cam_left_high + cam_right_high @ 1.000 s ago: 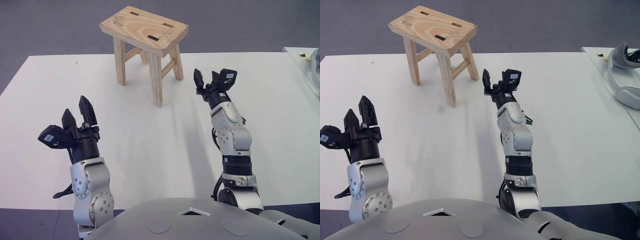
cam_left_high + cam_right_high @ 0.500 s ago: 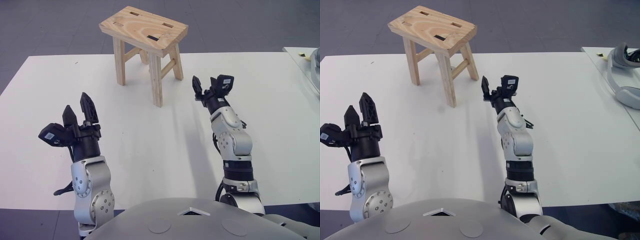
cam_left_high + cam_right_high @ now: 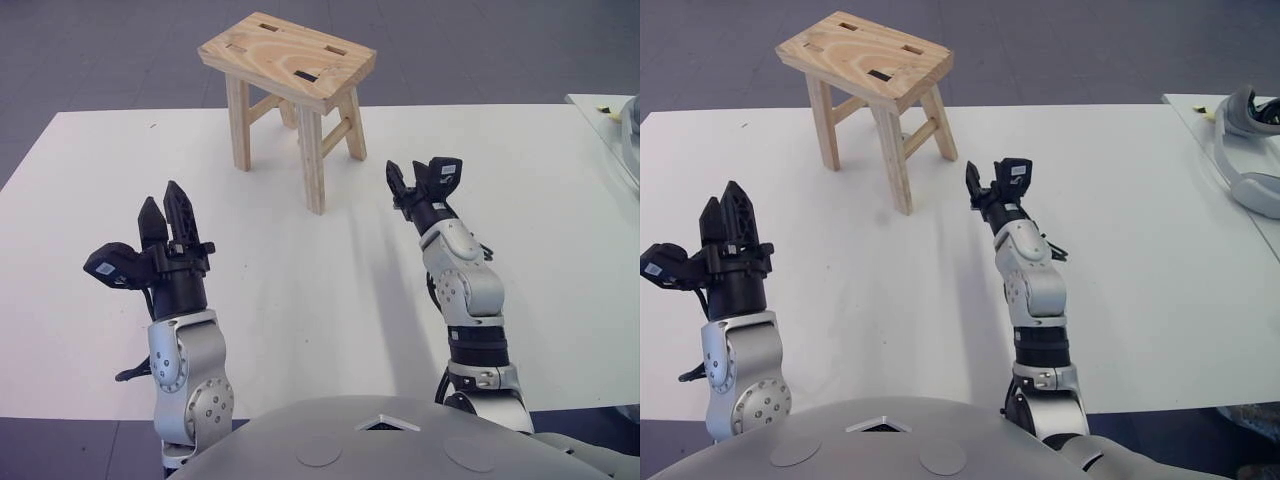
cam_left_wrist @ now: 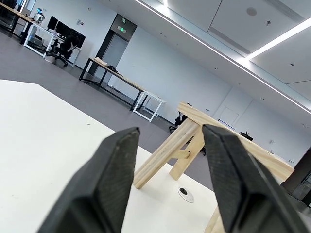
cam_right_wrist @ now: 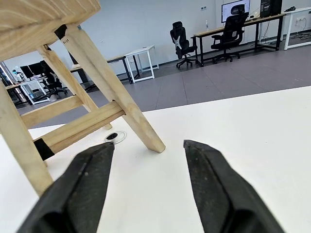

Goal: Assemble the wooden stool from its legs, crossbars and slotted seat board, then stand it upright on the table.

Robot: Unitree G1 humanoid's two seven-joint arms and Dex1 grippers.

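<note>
In both wrist views the stool (image 3: 312,140) is cut off by the picture's edge, and its legs are partly hidden behind the gripper fingers.

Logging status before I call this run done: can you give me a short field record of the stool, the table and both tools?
stool: assembled, upright, legs on the far side of the table
left tool: open, empty, over the near side, well apart from the stool
right tool: open, empty, nearer the stool, not touching it
task state: looks done, judging from how the stool stands
</note>
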